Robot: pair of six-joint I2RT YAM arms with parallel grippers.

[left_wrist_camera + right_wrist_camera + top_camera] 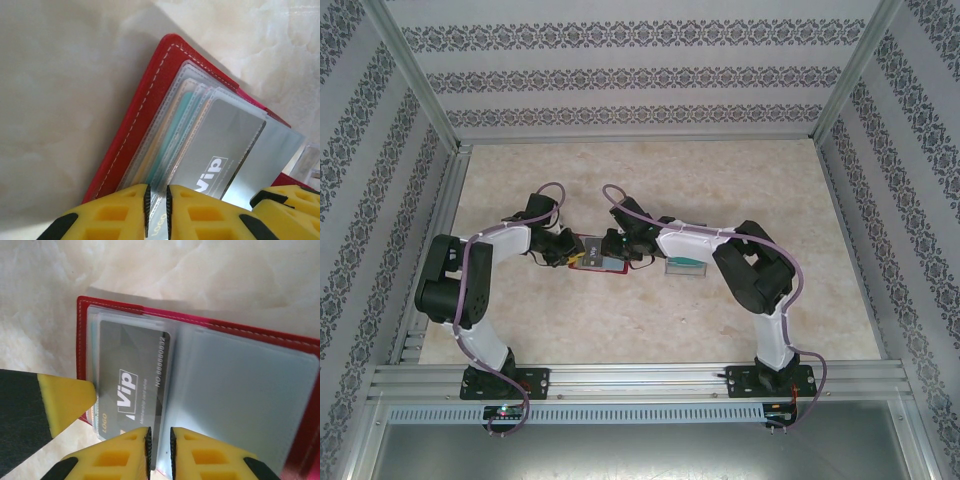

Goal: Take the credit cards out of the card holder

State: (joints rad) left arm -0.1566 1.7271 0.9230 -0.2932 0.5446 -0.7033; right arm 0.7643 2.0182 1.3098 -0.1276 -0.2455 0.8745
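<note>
Red folding card holder: small and flat, lying open mid-table on the pale marbled table top, between the two gripper heads.
Its left half: a fan of clear grey plastic pockets. The front one holds a dark grey-black plastic card printed "Vip". Those behind show a teal-green card and a beige-gold edge.
Its right half: a clear pocket leaf, showing plain pale grey.
Left gripper: yellow fingers clenched to a slit on the near edge of the pocket fan, at the dark card's "LOGO" corner.
Right gripper: yellow fingers pinched nearly together on the edge of a clear leaf beside the fold.
Small clear plastic block or stand with a teal-green strip: on the table just right of the holder, beside the right arm.
</note>
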